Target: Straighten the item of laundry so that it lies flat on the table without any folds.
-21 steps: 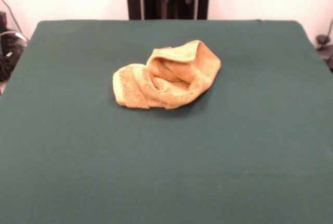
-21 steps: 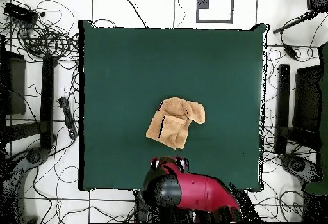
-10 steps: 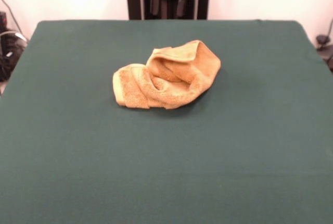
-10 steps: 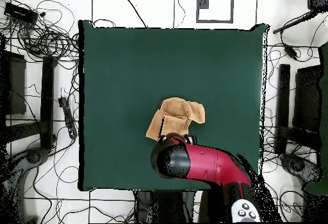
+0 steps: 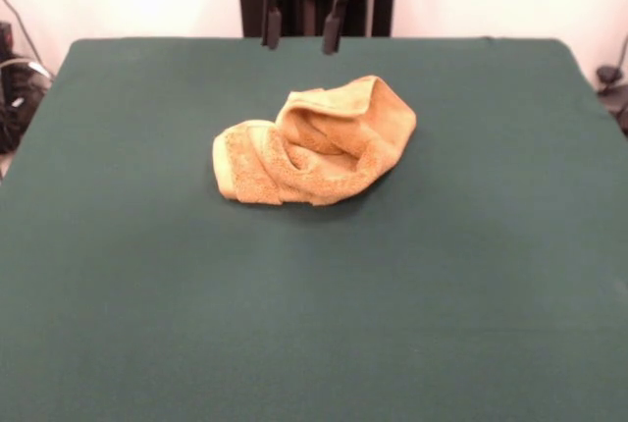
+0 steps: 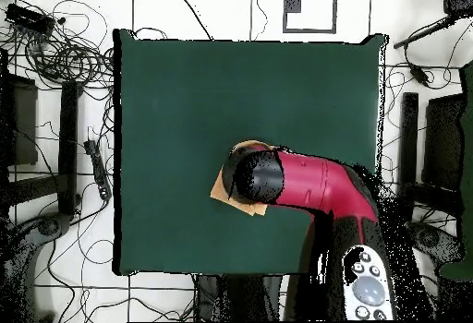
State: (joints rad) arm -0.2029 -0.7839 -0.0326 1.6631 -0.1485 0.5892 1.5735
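Observation:
The item of laundry (image 5: 316, 143), a golden-orange towel, lies crumpled in a folded heap near the middle of the table (image 5: 147, 294). In the front view my gripper (image 5: 301, 41) hangs open at the top edge, above and behind the towel, with nothing between its two black fingers (image 5: 270, 27). In the overhead view the red and black arm (image 6: 305, 185) reaches over the table (image 6: 185, 89) and covers most of the towel (image 6: 220, 190). Only the towel's edges show round the arm's black end, and the gripper itself is hidden beneath it.
Tangled cables (image 6: 55, 52) and black stands (image 6: 443, 144) lie on the floor around the table's sides. The green cloth stretches wide on every side of the towel.
The arm has swung out from the table's base edge until it hangs over the towel. In the front view the gripper has come lower into sight. The towel has not moved.

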